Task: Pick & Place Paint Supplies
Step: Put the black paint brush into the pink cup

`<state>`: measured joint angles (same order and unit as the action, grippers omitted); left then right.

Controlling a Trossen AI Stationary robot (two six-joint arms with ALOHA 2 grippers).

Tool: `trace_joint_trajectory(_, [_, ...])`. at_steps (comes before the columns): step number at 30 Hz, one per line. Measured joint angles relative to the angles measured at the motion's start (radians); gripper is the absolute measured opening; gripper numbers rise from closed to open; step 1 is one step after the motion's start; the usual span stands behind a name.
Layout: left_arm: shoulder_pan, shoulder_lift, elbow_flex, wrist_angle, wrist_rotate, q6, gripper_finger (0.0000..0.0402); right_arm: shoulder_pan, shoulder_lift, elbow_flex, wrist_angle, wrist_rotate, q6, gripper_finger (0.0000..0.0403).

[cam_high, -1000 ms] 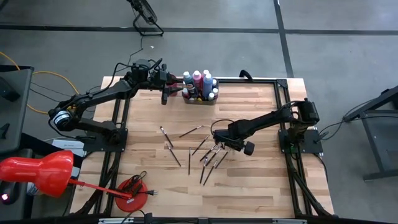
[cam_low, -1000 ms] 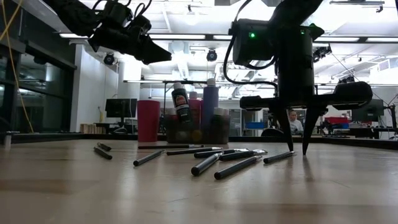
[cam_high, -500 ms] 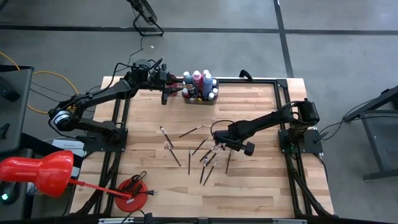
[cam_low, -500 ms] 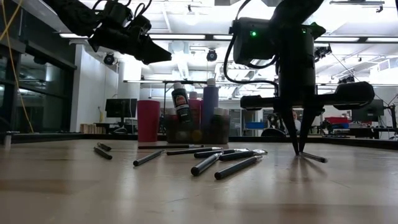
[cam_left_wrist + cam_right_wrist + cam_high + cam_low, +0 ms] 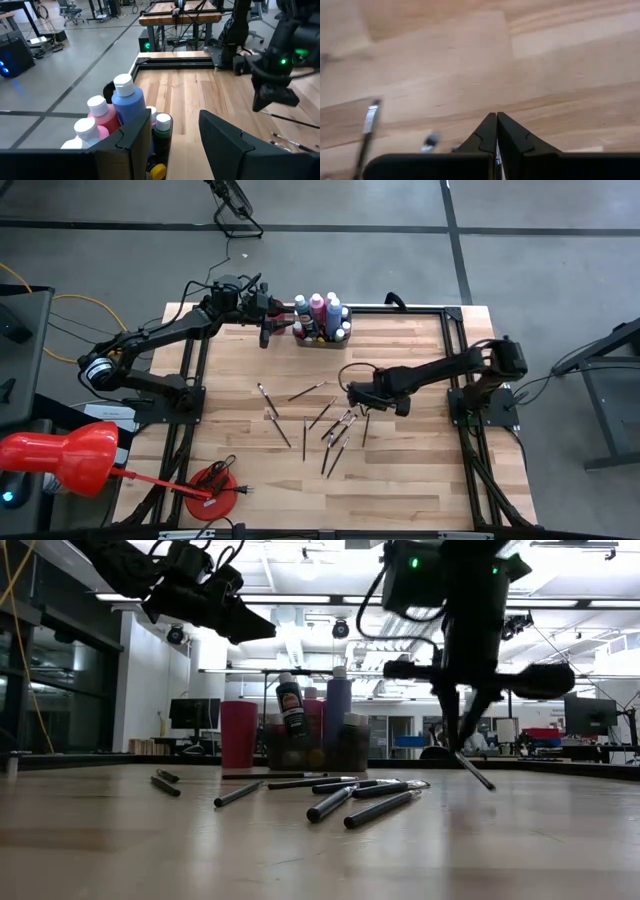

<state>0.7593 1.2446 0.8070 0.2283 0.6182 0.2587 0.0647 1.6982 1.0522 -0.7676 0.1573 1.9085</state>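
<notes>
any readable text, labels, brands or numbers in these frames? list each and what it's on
None can be read in any view.
Dark paint bottle: it carries a label, too small and blurred to read.
Other paint bottles: only caps and plain sides show, no label visible.
Paintbrushes: no markings can be made out.
Right arm's wrist housing: a green light, no text.
Screens in the room behind: nothing readable.

Right wrist view. The right gripper [image 5: 496,131] has its two dark fingers [image 5: 487,132] pressed together, a thin pale sliver showing low between them. Beyond lies the light wooden table [image 5: 530,65]. A paintbrush [image 5: 366,131] with a metal ferrule and a second, blurred metal tip [image 5: 429,141] lie near the fingers.
</notes>
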Motion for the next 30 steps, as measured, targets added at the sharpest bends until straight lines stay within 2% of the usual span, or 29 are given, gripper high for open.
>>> trace_joint_trajectory(3, [0.000, 0.000, 0.000, 0.000, 0.003, -0.025, 0.0161, 0.002, -0.068, 0.001, 0.003, 0.108, -0.062, 0.0003])
trace_joint_trajectory(8, [-0.001, 0.001, 0.000, 0.028, 0.112, -0.097, 0.0161, -0.003, -0.198, 0.002, 0.077, 0.333, -0.286, 0.0003])
trace_joint_trajectory(12, [-0.024, 0.001, 0.000, 0.084, 0.139, -0.195, 0.0161, -0.026, -0.291, 0.002, 0.228, 0.459, -0.559, 0.0003])
trace_joint_trajectory(15, [-0.060, 0.001, 0.000, 0.154, 0.136, -0.274, 0.0161, -0.056, -0.345, 0.002, 0.404, 0.488, -0.833, 0.0003])
trace_joint_trajectory(18, [-0.111, 0.001, 0.000, 0.222, 0.112, -0.334, 0.0161, -0.088, -0.376, 0.002, 0.601, 0.473, -1.102, 0.0003])
trace_joint_trajectory(22, [-0.183, 0.001, 0.008, 0.249, 0.026, -0.344, 0.0161, -0.143, -0.393, 0.003, 0.814, 0.368, -1.340, 0.0003])
trace_joint_trajectory(26, [-0.229, 0.003, 0.050, 0.242, -0.037, -0.356, 0.0161, -0.203, -0.393, 0.003, 0.940, 0.216, -1.456, 0.0003])
trace_joint_trajectory(30, [-0.258, 0.022, 0.093, 0.226, -0.104, -0.409, 0.0161, -0.259, -0.393, 0.003, 0.980, 0.061, -1.487, 0.0003])
